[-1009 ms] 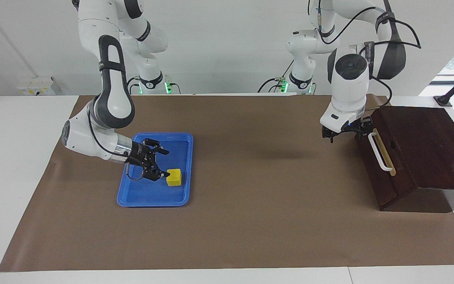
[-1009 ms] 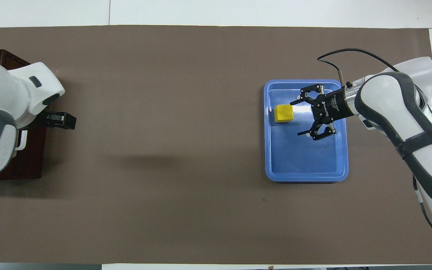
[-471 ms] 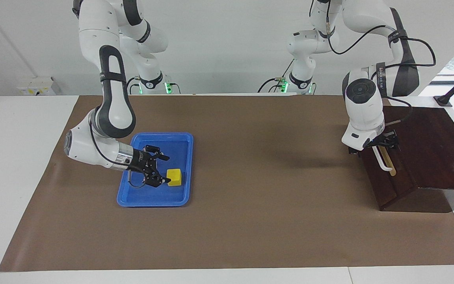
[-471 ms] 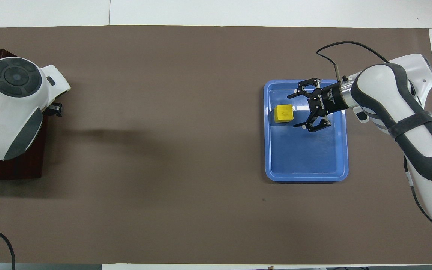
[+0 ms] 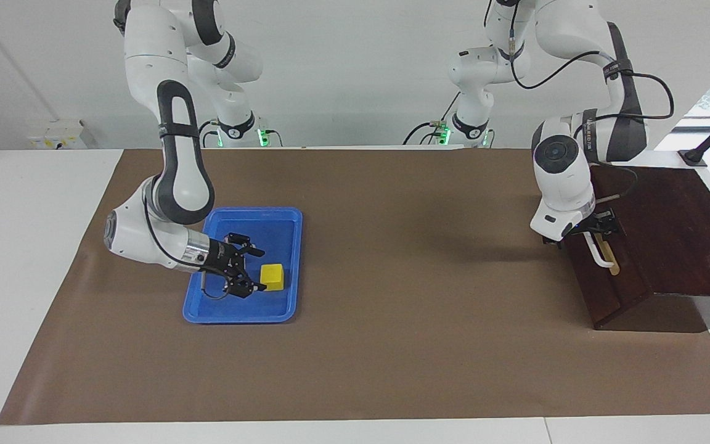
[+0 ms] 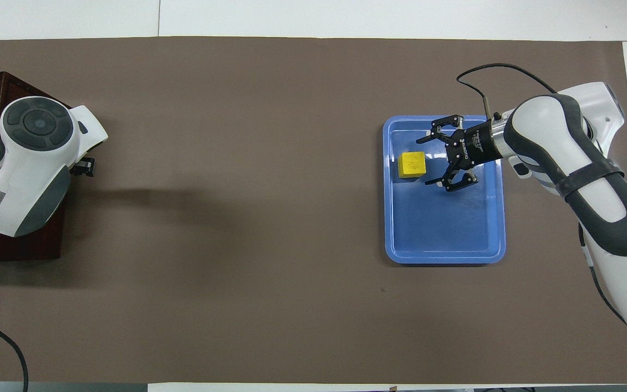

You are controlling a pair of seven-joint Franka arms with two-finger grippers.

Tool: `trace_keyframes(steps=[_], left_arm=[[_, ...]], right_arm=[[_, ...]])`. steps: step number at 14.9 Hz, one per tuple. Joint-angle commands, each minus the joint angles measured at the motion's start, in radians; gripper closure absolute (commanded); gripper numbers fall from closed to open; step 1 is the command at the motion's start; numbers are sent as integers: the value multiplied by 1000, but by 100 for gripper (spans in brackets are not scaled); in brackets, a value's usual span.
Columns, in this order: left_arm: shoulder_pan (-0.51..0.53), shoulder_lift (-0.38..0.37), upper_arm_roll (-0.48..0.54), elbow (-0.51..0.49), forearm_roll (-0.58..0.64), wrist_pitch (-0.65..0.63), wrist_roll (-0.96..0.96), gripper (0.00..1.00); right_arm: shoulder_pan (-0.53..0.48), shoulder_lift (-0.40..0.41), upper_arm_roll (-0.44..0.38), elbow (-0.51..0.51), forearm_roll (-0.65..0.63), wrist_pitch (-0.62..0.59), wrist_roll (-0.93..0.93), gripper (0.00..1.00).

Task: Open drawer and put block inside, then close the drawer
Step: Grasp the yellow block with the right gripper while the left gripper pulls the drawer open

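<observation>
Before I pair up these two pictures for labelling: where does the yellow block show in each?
Facing view: the yellow block lies in the blue tray, lower in the picture, beside the right gripper.
Overhead view: the block is in the tray's half farther from the robots.
Shared landmark: the blue tray.

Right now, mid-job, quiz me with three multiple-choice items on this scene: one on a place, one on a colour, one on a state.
1. Where is the block?
A. In the tray
B. In the drawer
C. On the brown mat

2. What colour is the block?
A. Red
B. Yellow
C. Green

3. How is the drawer?
A. Pulled fully out
B. Lifted off the table
C. Shut

Answers:
1 A: it sits on the tray's floor, beside the open right gripper.
2 B: it is bright yellow against the blue.
3 C: its front sits flush in the box, with the left gripper at the handle.
</observation>
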Motion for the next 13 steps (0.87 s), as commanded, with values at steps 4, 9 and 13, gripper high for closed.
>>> trace_keyframes(steps=[4,9,13], left_arm=[[28,-6,-5,-60,29,89,-20,0],[20,-6,-10,-95,29,141,-11,0],[-5,-4,-13,-89,21,139,-2,0]], right_arm=[[6,13,4,-9,11,42,-33,0],[9,13,4,-16,9,49,-33,0],[11,11,4,-26,9,63,-31,0]])
